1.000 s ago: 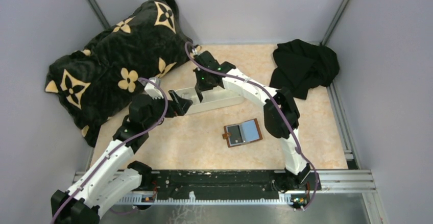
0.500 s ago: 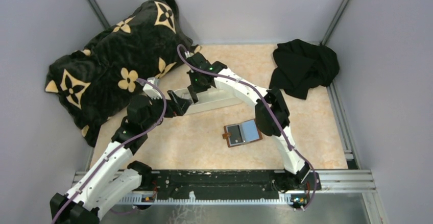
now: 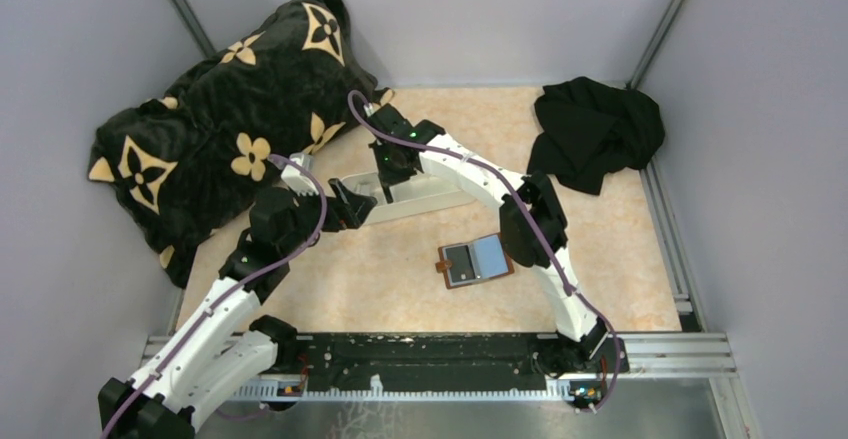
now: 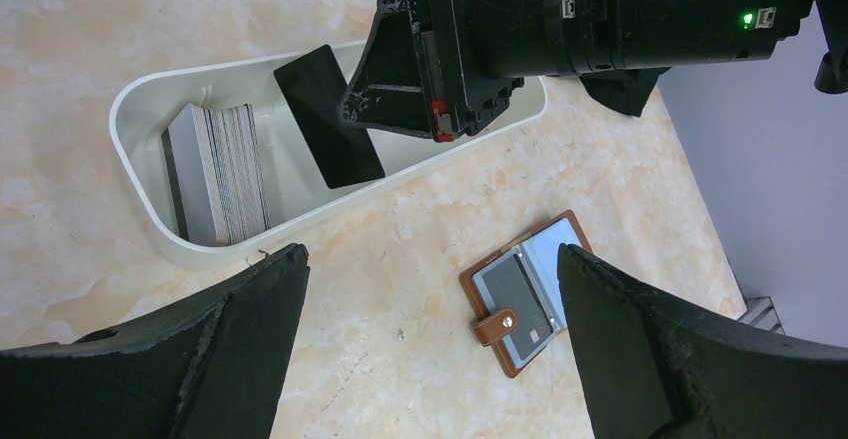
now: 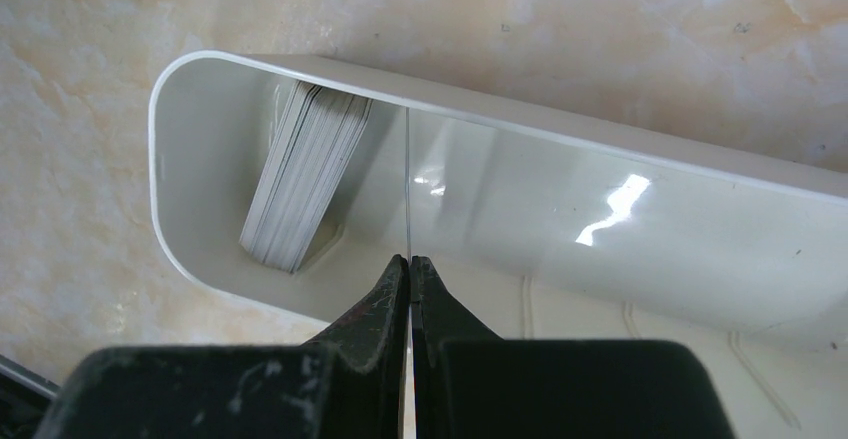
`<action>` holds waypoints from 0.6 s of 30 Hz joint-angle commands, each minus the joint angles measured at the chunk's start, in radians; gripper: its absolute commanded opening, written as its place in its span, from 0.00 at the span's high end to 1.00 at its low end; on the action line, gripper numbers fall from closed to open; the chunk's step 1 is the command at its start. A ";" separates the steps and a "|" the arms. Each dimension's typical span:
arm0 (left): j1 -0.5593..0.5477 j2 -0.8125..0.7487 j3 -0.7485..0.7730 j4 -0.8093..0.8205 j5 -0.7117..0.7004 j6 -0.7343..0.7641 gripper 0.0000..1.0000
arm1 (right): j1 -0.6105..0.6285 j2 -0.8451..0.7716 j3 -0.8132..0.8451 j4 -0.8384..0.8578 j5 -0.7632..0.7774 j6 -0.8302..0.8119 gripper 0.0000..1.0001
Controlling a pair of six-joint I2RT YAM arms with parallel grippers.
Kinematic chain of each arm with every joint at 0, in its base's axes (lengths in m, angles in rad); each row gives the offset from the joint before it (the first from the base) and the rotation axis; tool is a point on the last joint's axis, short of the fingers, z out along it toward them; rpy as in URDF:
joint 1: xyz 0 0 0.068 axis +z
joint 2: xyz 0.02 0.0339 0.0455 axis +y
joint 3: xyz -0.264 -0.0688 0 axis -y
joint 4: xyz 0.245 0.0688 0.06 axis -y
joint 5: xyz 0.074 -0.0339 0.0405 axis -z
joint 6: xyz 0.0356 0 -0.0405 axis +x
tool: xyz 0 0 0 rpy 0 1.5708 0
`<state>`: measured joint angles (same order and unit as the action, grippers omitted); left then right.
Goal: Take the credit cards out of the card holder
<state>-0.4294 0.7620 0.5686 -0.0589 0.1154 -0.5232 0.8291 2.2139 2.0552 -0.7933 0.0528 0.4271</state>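
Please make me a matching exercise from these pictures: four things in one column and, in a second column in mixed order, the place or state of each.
Things
1. black card
2. stack of cards
3. card holder
4. left claw

Places or states
a. open, holding nothing
b. lying open on the table
c. pinched in the shut right claw, over the white tray
d. leaning on edge at one end inside the white tray

Pairs: 1-c, 2-d, 3-b, 4-a

Behind card holder (image 4: 530, 294), tray (image 4: 135, 109) with cards (image 4: 215, 172)
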 commanded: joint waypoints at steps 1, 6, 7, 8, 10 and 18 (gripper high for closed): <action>0.006 -0.013 -0.010 0.035 0.018 -0.004 0.00 | 0.005 -0.028 0.026 -0.022 0.024 -0.014 1.00; 0.006 -0.016 -0.009 0.033 0.019 0.000 0.00 | 0.003 0.048 0.153 -0.122 0.012 -0.014 1.00; 0.005 -0.019 -0.009 0.034 0.019 0.000 0.00 | 0.003 0.069 0.188 -0.145 0.010 -0.014 1.00; 0.004 -0.019 -0.012 0.035 0.019 -0.001 0.00 | 0.002 0.085 0.225 -0.162 0.009 -0.013 1.00; 0.005 -0.022 -0.013 0.036 0.018 -0.002 0.00 | 0.001 0.110 0.261 -0.178 0.000 -0.010 1.00; -0.002 -0.026 -0.010 0.030 0.014 0.004 0.00 | -0.001 0.132 0.235 -0.172 0.004 -0.007 1.00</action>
<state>-0.4301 0.7502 0.5632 -0.0563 0.1226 -0.5228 0.8284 2.3543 2.2910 -0.9699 0.0441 0.4267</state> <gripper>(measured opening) 0.996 0.007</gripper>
